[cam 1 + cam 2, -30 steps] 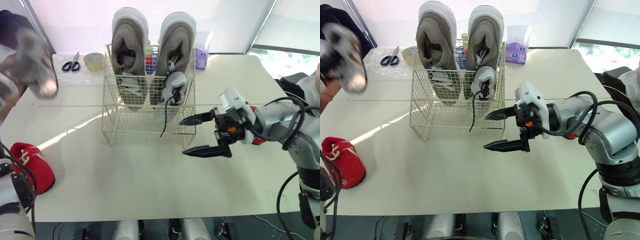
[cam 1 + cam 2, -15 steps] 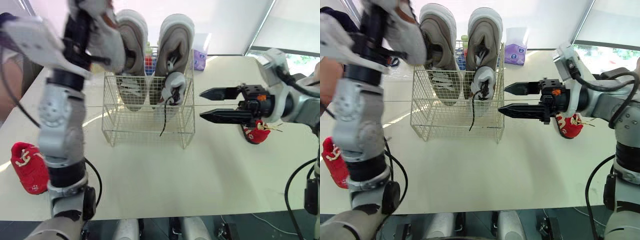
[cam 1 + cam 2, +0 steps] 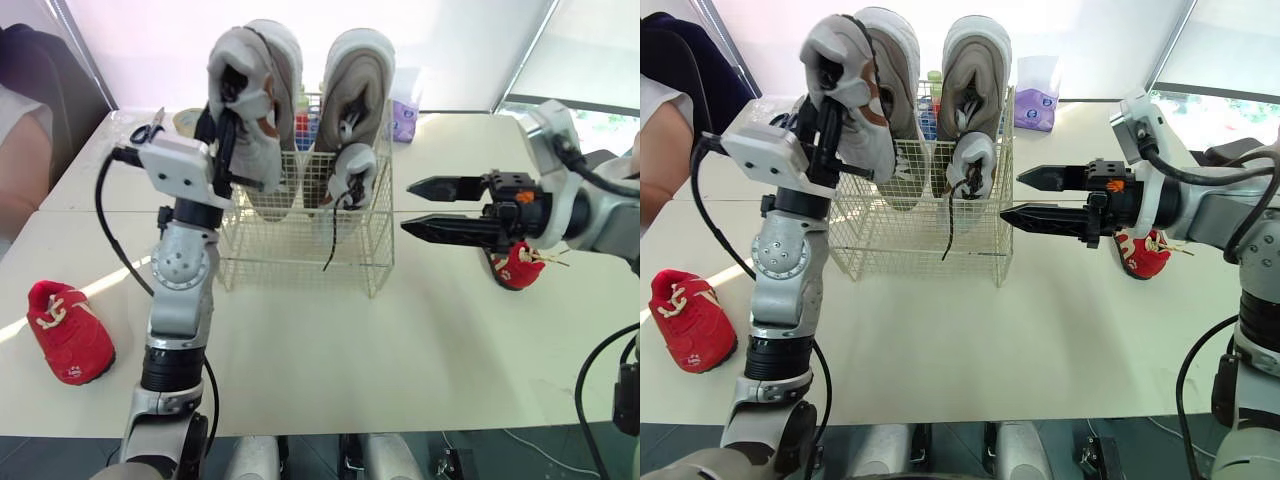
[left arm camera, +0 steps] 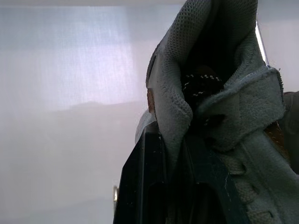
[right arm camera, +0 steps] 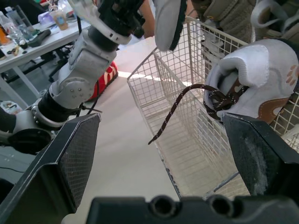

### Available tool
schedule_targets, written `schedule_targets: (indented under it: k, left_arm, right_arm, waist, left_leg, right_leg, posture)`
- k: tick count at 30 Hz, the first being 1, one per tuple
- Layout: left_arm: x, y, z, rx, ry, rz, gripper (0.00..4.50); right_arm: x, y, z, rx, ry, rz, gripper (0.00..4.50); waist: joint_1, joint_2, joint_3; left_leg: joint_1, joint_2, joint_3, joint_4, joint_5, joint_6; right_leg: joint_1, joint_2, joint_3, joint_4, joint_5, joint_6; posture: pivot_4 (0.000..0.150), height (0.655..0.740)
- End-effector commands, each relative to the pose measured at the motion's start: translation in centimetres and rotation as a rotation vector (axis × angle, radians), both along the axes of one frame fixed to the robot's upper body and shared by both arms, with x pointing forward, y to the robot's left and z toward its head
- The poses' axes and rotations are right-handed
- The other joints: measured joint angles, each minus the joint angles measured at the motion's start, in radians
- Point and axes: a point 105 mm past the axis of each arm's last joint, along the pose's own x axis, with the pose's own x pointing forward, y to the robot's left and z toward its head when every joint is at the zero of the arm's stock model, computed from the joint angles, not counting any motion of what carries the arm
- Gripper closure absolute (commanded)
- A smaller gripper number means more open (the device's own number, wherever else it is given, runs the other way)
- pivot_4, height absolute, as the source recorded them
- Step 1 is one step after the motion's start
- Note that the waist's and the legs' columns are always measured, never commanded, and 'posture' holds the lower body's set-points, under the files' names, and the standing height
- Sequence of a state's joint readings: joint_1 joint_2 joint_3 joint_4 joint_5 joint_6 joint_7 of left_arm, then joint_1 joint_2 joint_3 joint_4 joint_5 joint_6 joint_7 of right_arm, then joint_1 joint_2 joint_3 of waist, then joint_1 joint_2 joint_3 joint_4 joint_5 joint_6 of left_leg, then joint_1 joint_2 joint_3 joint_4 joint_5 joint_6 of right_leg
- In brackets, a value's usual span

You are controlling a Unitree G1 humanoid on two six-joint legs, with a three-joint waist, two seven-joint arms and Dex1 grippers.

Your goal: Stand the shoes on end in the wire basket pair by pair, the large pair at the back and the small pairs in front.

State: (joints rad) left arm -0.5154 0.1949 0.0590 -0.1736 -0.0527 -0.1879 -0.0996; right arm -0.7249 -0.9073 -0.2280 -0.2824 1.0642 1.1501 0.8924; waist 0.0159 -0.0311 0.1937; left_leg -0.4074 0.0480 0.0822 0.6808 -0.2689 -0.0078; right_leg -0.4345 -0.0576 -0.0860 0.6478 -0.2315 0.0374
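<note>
In the head views, the large pair (image 3: 360, 80) stands on end along the back of the basket (image 3: 300, 250), so that step looks done. One small grey shoe (image 3: 352, 172) stands at the basket's front right, its lace (image 3: 330, 235) hanging out through the wire. Its mate (image 3: 255, 150) is in the air above the basket's front left corner, held upright and clamped in the left hand (image 3: 222, 135). I judge it is about to be lowered beside the first, which would finish the grey pair. The right hand (image 3: 408, 206) hovers just off the basket's right side, its fingers spread and nothing between them. Neither red shoe is in the basket. One red shoe (image 3: 68, 330) lies near the left edge of the worktop (image 3: 330, 370), and the other red shoe (image 3: 520, 268) lies near the right edge, behind the right hand. In the left wrist view, the mate's grey collar is pinched against a black finger (image 4: 142, 186), and the grip looks firm. The basket cannot be made out below it. In the right wrist view, the two fingers stand wide apart. Between them are the basket's open front and the small grey shoe with its dangling lace, and the mate hangs over the far corner. By my count, one pair and a half are placed or nearly so, and the red pair is left to fetch and stand in front.
</note>
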Motion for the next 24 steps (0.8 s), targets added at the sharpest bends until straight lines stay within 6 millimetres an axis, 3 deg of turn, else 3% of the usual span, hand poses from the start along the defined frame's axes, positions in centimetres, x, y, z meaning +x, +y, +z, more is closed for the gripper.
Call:
schedule_targets:
  k: [1, 10, 21, 24]
  left_arm:
    - [0.7, -0.2, -2.1, 0.036, 0.046, 0.025, 4.38]
    - [1.8, 0.2, -6.5, 0.057, 0.164, 0.057, 4.38]
    - [1.3, 0.7, -6.9, 0.055, 0.197, 0.064, 4.38]
    - [0.7, 0.8, -6.8, 0.029, 0.209, 0.053, 3.27]
  right_arm:
    - [-0.6, 0.2, 1.5, 0.026, -0.076, 0.014, 0.00]
    - [-0.5, 0.7, 1.0, 0.031, -0.075, 0.022, 0.00]
    - [0.0, 1.1, 0.5, 0.039, -0.079, 0.021, 0.00]
    - [0.1, 1.0, 0.4, 0.040, -0.080, 0.022, 0.00]
  waist:
    - [0.000, 0.000, 0.000]
    - [-0.001, 0.006, -0.005]
    - [-0.001, 0.006, -0.005]
    - [-0.002, 0.006, -0.005]
  left_leg:
    - [0.000, 0.000, 0.000, 0.000, 0.000, 0.000]
    - [0.000, 0.000, 0.000, 0.000, 0.000, 0.001]
    - [0.000, 0.000, 0.000, 0.000, 0.000, 0.001]
    - [0.000, 0.000, 0.000, 0.000, -0.001, 0.001]
  right_leg:
    - [0.000, 0.000, 0.000, 0.000, 0.000, 0.000]
    - [0.001, -0.002, 0.000, 0.000, 0.000, 0.000]
    - [0.000, -0.003, -0.001, 0.000, 0.000, 0.000]
    - [0.000, -0.003, -0.001, 0.000, 0.000, 0.000]
  posture:
    - [0.150, 0.7400]
    - [0.150, 0.7400]
    - [0.150, 0.7400]
    - [0.150, 0.7400]
